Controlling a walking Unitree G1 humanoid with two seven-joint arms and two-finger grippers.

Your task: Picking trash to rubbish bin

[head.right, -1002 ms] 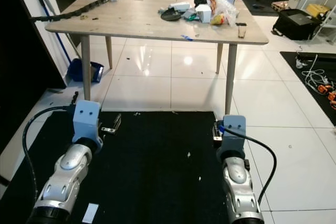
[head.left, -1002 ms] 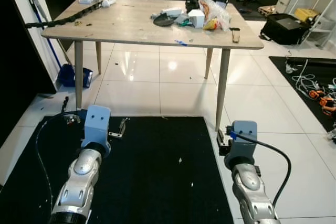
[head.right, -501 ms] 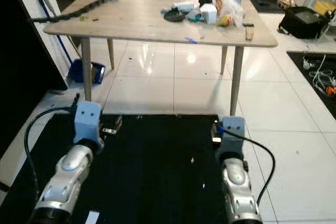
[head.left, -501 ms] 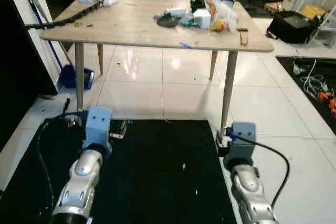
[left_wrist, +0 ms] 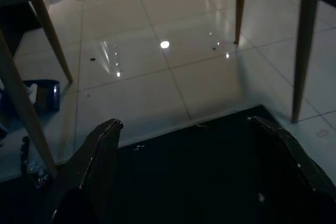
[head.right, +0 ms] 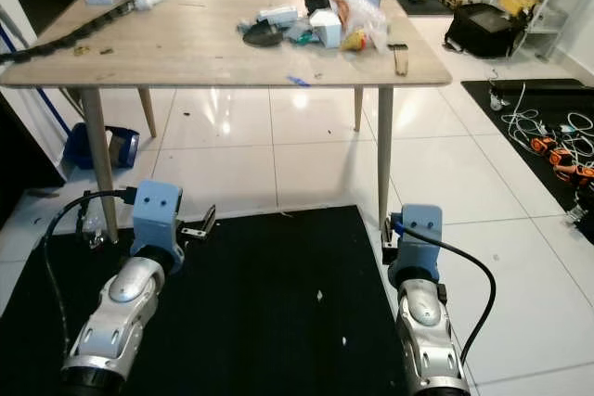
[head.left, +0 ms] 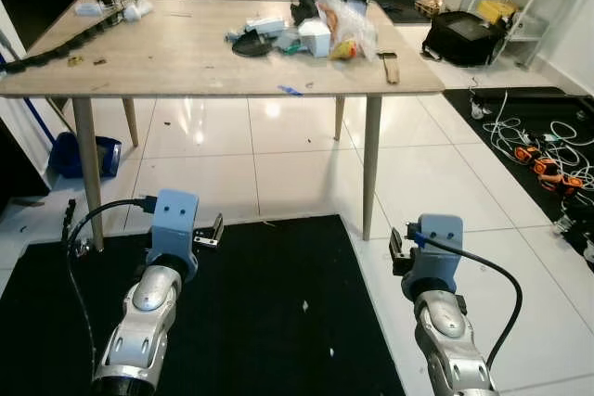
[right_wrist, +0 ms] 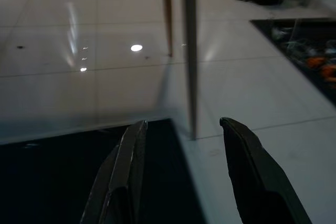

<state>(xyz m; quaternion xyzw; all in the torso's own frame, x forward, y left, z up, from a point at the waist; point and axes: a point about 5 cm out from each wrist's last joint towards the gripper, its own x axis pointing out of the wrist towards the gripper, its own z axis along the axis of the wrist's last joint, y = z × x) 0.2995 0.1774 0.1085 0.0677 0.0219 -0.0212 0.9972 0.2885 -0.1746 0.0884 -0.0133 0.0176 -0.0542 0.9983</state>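
A pile of trash lies on the far right part of the wooden table (head.left: 167,57): a clear plastic bag (head.left: 342,27), a white box (head.left: 316,36), a black dish (head.left: 249,42) and a blue scrap (head.left: 290,91) near the front edge. Both arms are held low over the black mat (head.left: 269,331), well short of the table. My left gripper (left_wrist: 184,124) is open with nothing between its fingers, facing the floor under the table. Beside the table's front right leg (right_wrist: 190,51), my right gripper (right_wrist: 184,124) is open and holds nothing.
A black chain (head.left: 56,44) runs along the table's left side. A blue dustpan (head.left: 83,155) sits under the table at the left. A black bag (head.left: 464,39) and loose cables (head.left: 538,150) lie at the right. White specks (head.left: 304,304) dot the mat.
The camera has swung to the right and moved, so the table sits further left in the picture. Both arms keep the same low pose.
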